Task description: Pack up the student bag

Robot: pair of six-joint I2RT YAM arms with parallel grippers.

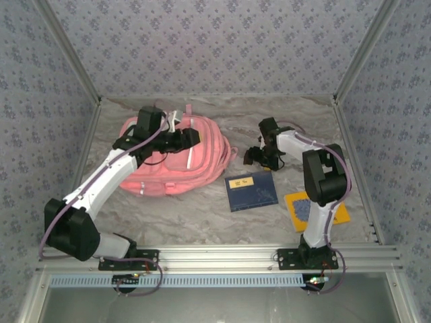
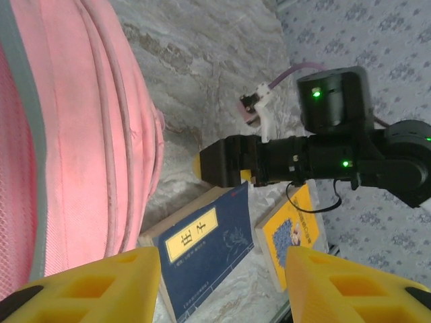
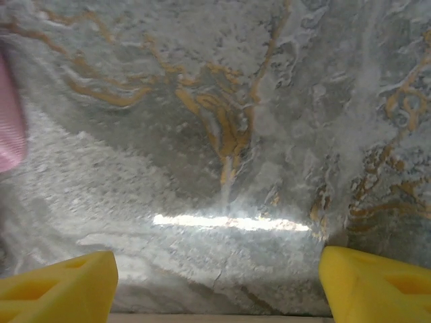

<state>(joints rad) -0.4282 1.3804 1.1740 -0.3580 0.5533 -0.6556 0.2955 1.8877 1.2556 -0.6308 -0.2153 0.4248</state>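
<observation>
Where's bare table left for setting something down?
Biggest free patch: front centre of the table, nearer than the student bag and blue book. Also the rear right corner beyond the right gripper, which hovers open over bare marble. Crowded: right side, blue book and yellow book close together beside the right arm.

Bright, even light w/ glare streak on table (image 3: pixel 229 222); top view soft, lo-res.
</observation>
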